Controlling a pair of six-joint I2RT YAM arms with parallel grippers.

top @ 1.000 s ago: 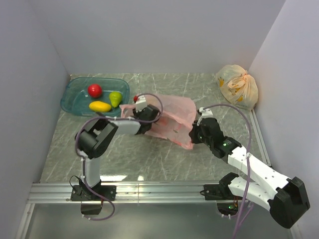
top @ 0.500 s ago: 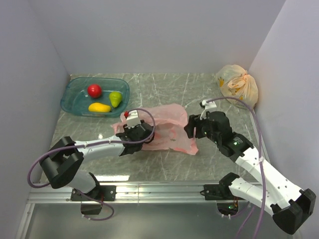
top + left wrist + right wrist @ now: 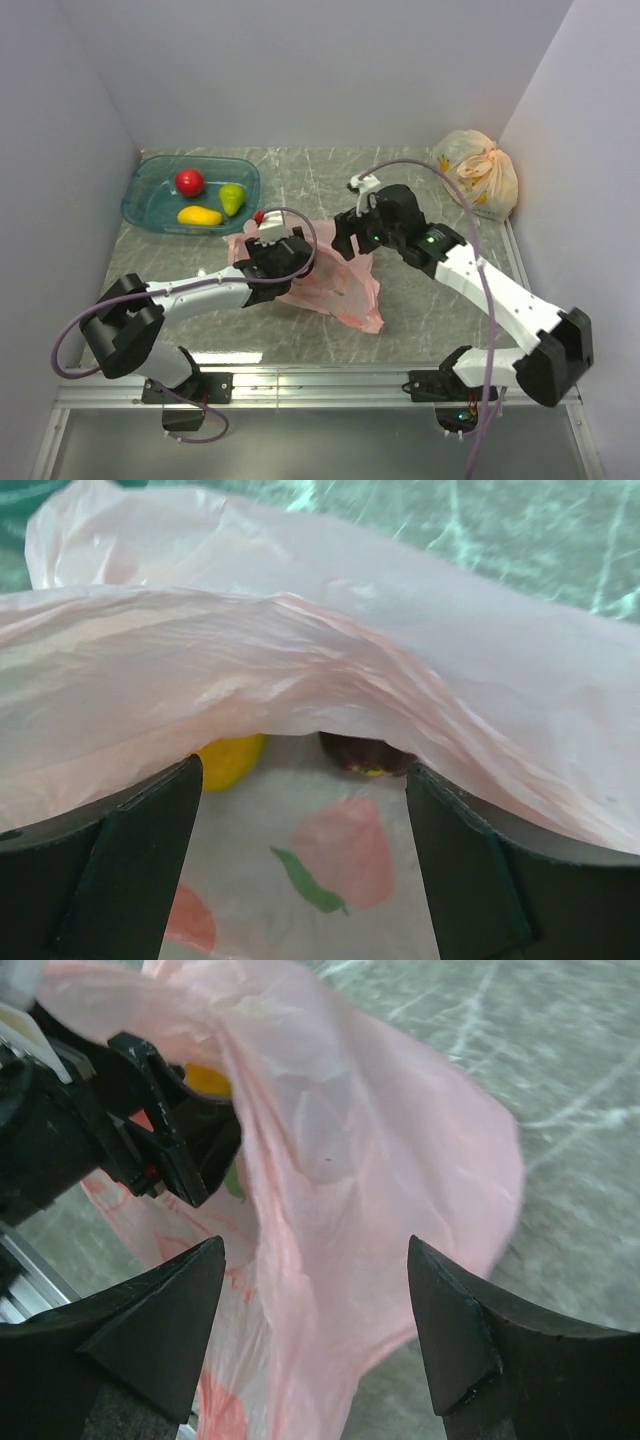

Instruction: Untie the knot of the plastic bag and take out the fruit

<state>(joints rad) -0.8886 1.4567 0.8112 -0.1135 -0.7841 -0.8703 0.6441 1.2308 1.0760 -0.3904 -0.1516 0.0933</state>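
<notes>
The pink plastic bag (image 3: 340,287) lies crumpled mid-table, its mouth open toward the front. My left gripper (image 3: 293,268) is open inside that mouth, its fingers spread under the lifted top layer (image 3: 400,620). Deeper in, the left wrist view shows a yellow fruit (image 3: 230,761) and a dark purple fruit (image 3: 366,755) on the printed lower layer. My right gripper (image 3: 348,243) hangs open just above the bag's far edge, the pink film (image 3: 370,1160) below its fingers and not pinched. A red apple (image 3: 190,181), a green pear-like fruit (image 3: 232,198) and a yellow oblong fruit (image 3: 200,215) lie in the tray.
The blue tray (image 3: 150,175) sits at the back left. A knotted pale yellow bag (image 3: 478,172) stands in the back right corner. Walls close in left, back and right. A metal rail (image 3: 320,385) runs along the near edge.
My right gripper opened, let go of the bag's right end and swung left to its far edge. My left gripper drew back from the tray side and opened wide in the bag's mouth.
</notes>
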